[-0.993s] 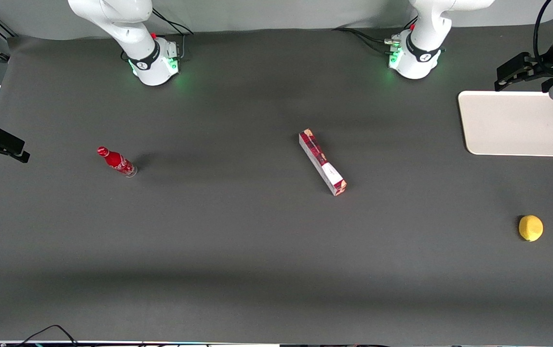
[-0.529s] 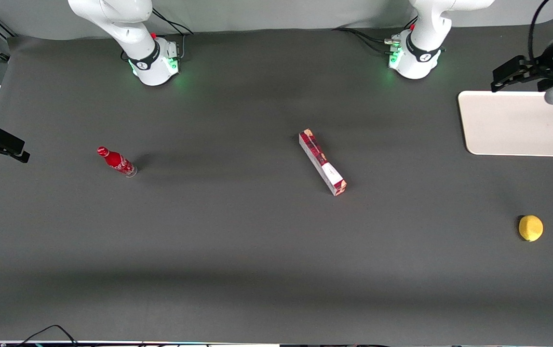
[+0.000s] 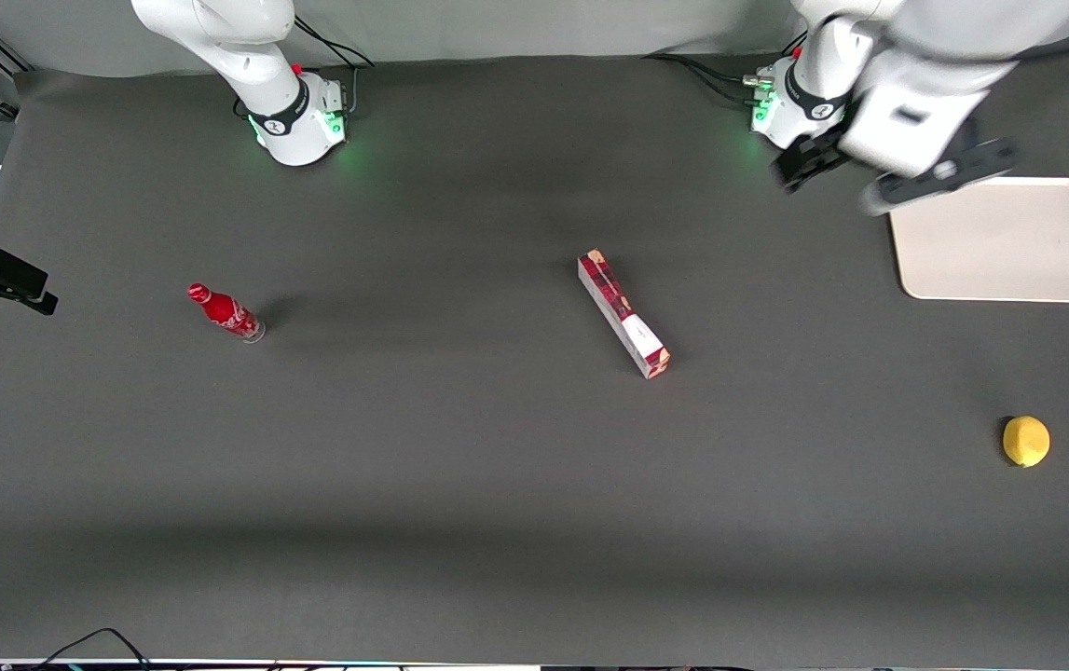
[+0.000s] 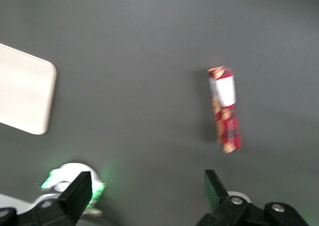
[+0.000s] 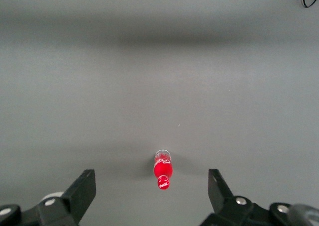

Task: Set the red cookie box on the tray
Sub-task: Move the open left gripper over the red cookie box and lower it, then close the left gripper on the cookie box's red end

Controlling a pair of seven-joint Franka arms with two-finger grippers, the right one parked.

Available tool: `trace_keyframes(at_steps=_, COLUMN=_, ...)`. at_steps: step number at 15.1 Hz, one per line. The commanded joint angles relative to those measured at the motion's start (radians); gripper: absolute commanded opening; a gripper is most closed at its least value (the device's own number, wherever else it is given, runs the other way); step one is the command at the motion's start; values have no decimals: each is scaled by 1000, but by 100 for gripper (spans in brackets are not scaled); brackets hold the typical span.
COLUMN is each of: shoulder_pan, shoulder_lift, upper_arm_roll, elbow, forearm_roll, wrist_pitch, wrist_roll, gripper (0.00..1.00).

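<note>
Dark desk (image 3: 459, 485) – red cookie box (image 3: 623, 313) lies flat, likely light and stiff; grip across its narrow middle. Hand (image 4: 149, 188) hovers released near the tray (image 3: 1009, 244).

Gripper (image 4: 147, 191) cut off by the frame edge in left wrist view, only the fingertips (image 4: 79, 186) show, spread wide. Front view: gripper (image 3: 888, 172) motion-blurred, fingers hard to make out, arm hides one tray (image 3: 1009, 242) corner. Wrist view: tray (image 4: 25, 94) cropped by frame edge, red cookie box (image 4: 225, 109) print smeared, unreadable.
</note>
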Motion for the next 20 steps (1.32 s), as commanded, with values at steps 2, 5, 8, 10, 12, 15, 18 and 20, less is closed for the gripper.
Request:
trace_keyframes(at_steps=2, shoulder_pan=1, shoulder_lift=217, upper_arm_roll=-119, elbow=20, forearm_roll=3, wrist_pitch=209, wrist_roll=-318, gripper=100)
trace_keyframes(at_steps=5, shoulder_pan=-7, shoulder_lift=321, upper_arm_roll=-134, elbow=-28, forearm_roll=14, wrist_pitch=372, wrist_roll=-406, gripper=100)
trace_keyframes(at_steps=8, shoulder_pan=-16, shoulder_lift=430, upper_arm_roll=-172, elbow=-88, forearm_roll=117, wrist_pitch=521, wrist_roll=-521, gripper=100)
trace_keyframes(at_steps=10, shoulder_pan=-24, shoulder_lift=487, upper_arm_roll=-173, elbow=-112, forearm_roll=125, wrist_pitch=573, wrist_roll=-533, gripper=100)
trace_keyframes(at_steps=12, shoulder_pan=-38, shoulder_lift=495, upper_arm_roll=-174, elbow=-189, forearm_roll=126, wrist_pitch=659, wrist_roll=-538, gripper=100)
trace_keyframes(at_steps=15, shoulder_pan=-59, shoulder_lift=495, upper_arm_roll=-177, elbow=-321, forearm_roll=154, wrist_pitch=803, wrist_roll=-559, gripper=100)
trace_keyframes(at_steps=18, shoulder_pan=-88, shoulder_lift=504, upper_arm_roll=-179, elbow=-411, forearm_roll=195, wrist_pitch=904, wrist_roll=-608, gripper=100)
trace_keyframes(at_steps=20, shoulder_pan=-102, shoulder_lift=524, upper_arm_roll=-179, elbow=-433, forearm_roll=214, wrist_pitch=934, wrist_roll=-625, gripper=100)
